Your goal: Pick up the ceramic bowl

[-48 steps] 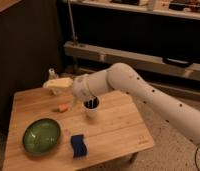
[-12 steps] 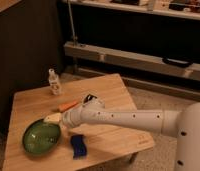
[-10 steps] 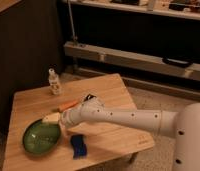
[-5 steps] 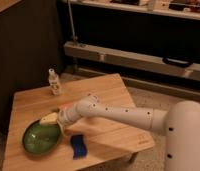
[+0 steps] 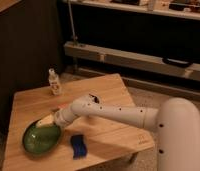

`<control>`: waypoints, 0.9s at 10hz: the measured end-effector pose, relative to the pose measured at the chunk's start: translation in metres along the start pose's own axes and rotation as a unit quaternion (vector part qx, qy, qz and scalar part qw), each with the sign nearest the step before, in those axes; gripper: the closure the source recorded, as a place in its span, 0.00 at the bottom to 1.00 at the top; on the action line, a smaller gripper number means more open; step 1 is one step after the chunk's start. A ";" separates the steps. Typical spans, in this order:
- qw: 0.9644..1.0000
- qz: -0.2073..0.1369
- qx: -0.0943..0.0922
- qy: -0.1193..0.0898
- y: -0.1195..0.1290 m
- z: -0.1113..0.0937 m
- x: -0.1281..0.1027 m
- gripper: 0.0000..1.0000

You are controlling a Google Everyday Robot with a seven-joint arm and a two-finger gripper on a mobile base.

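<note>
gripper (image 5: 45,121), camera view: shown low over the far right rim of the ceramic bowl (image 5: 37,142), its pale fingers spread wide and nothing held between them. whether a finger already touches the rim cannot be told. the bowl is seen resting flat on the near left corner of the wooden table (image 5: 115,87), glossy green inside, darker at the edge, apparently empty.

progress, as judged: the approach is taken to be essentially complete, since the gripper is placed at the rim. the grasp is not yet made and the bowl is not yet lifted. closing on the rim and raising the bowl clear of the tabletop are judged to remain.

surroundings: a blue sponge (image 5: 78,146) is seen lying just beside the bowl on its right, near the table's front edge, apart from the gripper. a small clear bottle (image 5: 54,82) is seen standing upright toward the back left of the table, well apart from the bowl. the white arm (image 5: 113,112) is stretched across the tabletop from the right. a pale rail (image 5: 138,57) is seen behind the table.

obstruction: nothing is seen between gripper and rim. the sponge is judged the only neighbour that might be brushed if the bowl were swung rightward. the thin glossy rim is judged liable to slip in a shallow pinch.
</note>
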 end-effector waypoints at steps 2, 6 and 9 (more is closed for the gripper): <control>1.000 0.001 -0.003 -0.008 0.001 0.007 -0.001 0.25; 1.000 0.012 -0.011 -0.012 0.009 0.010 -0.001 0.63; 1.000 0.016 -0.023 -0.013 0.014 0.010 -0.002 0.66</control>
